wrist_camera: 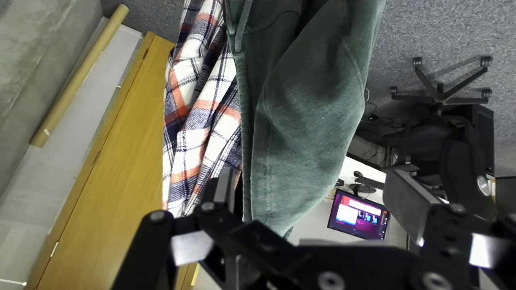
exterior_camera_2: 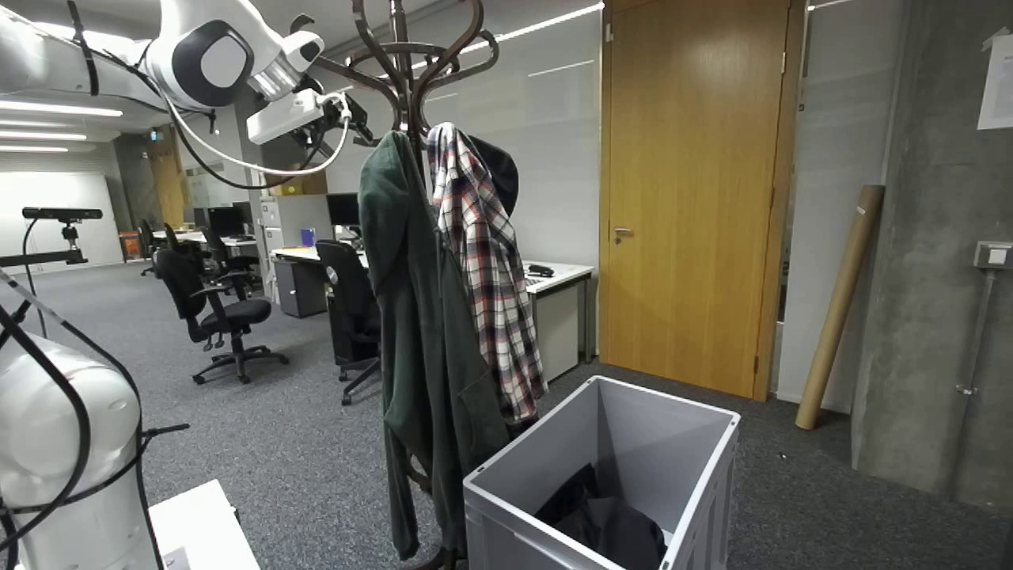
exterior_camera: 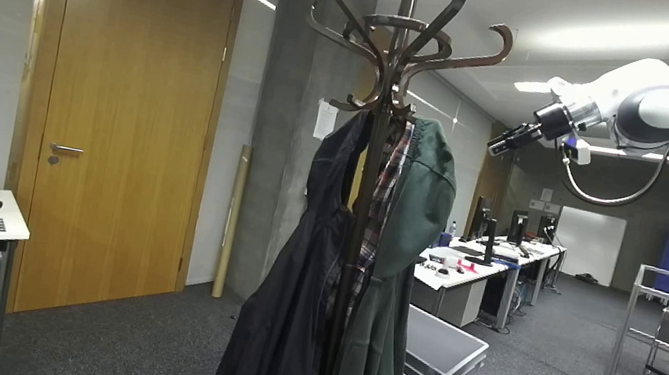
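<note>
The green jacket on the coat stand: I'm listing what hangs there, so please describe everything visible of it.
The dark green jacket hangs from the coat stand, bulging near the top and falling in long folds. Its fabric looks soft and matte, with stitched seams and, in the wrist view, a drawcord. It hangs beside the plaid shirt, overlapping it in view; contact is unclear. The open gripper stands apart from it.

Jacket (exterior_camera_2: 419, 332) and shirt (exterior_camera_2: 487, 277) hang on the coat stand (exterior_camera: 360, 218); cloth (exterior_camera_2: 609, 530) lies in the bin (exterior_camera_2: 661, 443) beside it.
</note>
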Available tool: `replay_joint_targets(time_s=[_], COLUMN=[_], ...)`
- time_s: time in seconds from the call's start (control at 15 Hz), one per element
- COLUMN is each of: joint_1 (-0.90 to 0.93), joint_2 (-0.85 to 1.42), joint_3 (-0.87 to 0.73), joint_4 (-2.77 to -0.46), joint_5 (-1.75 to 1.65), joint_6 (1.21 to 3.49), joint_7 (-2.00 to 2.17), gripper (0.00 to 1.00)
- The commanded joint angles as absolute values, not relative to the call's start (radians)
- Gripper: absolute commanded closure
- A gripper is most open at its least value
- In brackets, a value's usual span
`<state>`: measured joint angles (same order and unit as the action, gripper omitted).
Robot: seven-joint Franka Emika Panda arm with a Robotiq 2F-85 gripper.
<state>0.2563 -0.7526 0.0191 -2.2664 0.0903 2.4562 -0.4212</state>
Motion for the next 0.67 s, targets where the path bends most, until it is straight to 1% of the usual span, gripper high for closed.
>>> replay_joint_targets(time_s=[0.0, 0.6], joint_1=[0.284, 0.293], joint_2=[-0.761, -0.741], joint_3=[-0.001, -0.002], joint_4=[-2.299, -2.335], joint_5=[0.081, 0.084], joint_6=[2.536, 2.623], joint_7=[-0.420, -0.406], gripper=[0.00, 0.00])
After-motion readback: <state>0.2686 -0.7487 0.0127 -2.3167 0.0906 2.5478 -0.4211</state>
